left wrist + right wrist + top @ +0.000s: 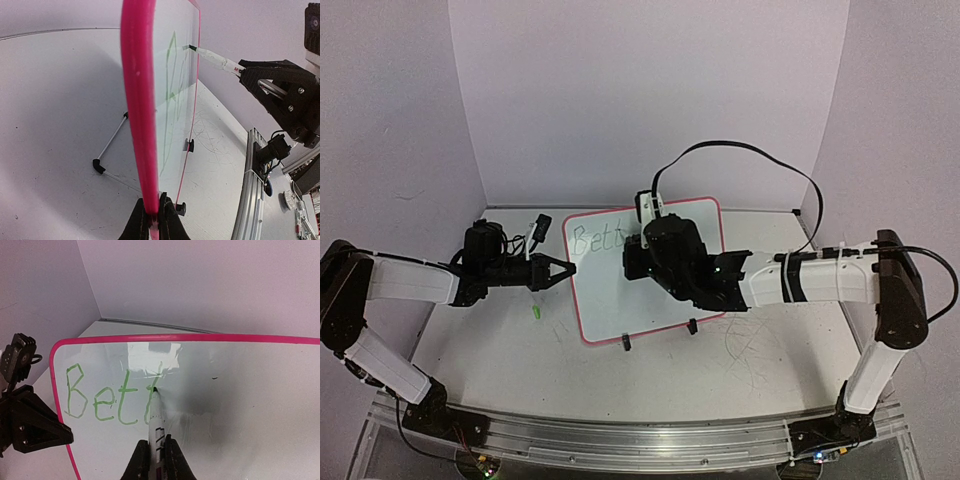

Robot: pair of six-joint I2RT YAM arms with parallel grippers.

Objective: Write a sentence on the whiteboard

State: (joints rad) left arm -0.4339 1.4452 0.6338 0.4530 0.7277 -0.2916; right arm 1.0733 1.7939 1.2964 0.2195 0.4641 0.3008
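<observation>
The whiteboard (pixel 610 290) with a pink-red rim stands tilted on small black feet at the table's middle. My left gripper (pixel 565 268) is shut on its left rim (pixel 140 125), seen edge-on in the left wrist view. My right gripper (pixel 638 262) is shut on a white marker (pixel 156 420) whose dark tip touches the board (pixel 240 400). The sentence (pixel 107 399) reads "Bett" in thin green letters, and the tip sits at the second t's crossbar. The marker (pixel 212 57) also shows in the left wrist view, with its tip against the board face.
A small green marker cap (pixel 534 313) lies on the table left of the board. A wire stand leg (pixel 107 150) props the board from behind. A black cable (pixel 740 150) loops over the right arm. Faint scribbles (pixel 745 350) mark the table at front right.
</observation>
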